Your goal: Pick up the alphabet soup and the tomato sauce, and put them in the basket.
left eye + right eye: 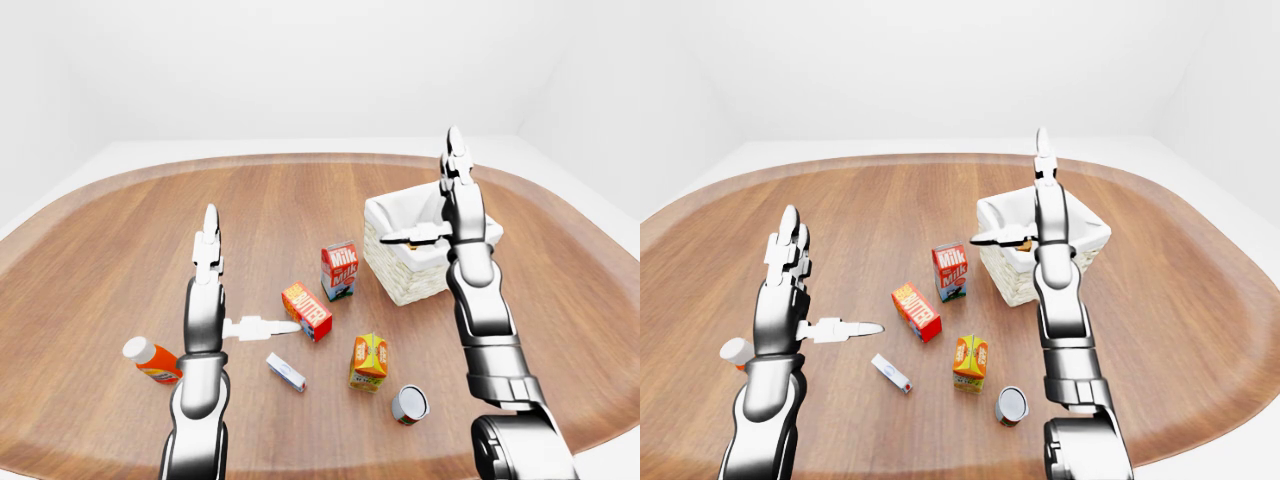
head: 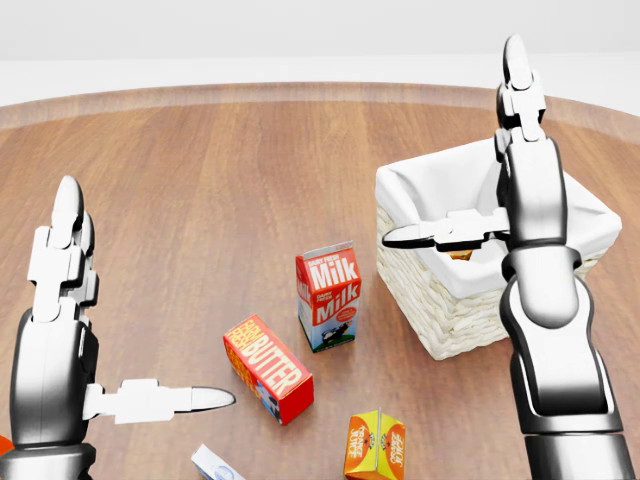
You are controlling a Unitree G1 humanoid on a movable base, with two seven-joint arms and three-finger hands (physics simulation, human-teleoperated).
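A white-lined wicker basket [image 2: 440, 325] stands at the right of the head view. Inside it only a small orange-brown patch of some item [image 2: 461, 255] shows; what it is cannot be told. In the left-eye view a grey can stands on the table near the bottom, to the right of centre. My right hand [image 2: 460, 150] is open above the basket's near rim, fingers pointing up and thumb stretched left, holding nothing. Over bare wood at the left, my left hand [image 2: 150, 290] is open and empty.
A milk carton [image 2: 328, 295], a red butter box [image 2: 268, 368] and an orange juice carton [image 2: 375, 445] sit left of the basket. A bottle with an orange label [image 1: 152, 360] and a small white box [image 1: 285, 371] lie near my left arm. The round wooden table [image 1: 120, 230] ends in a raised rim.
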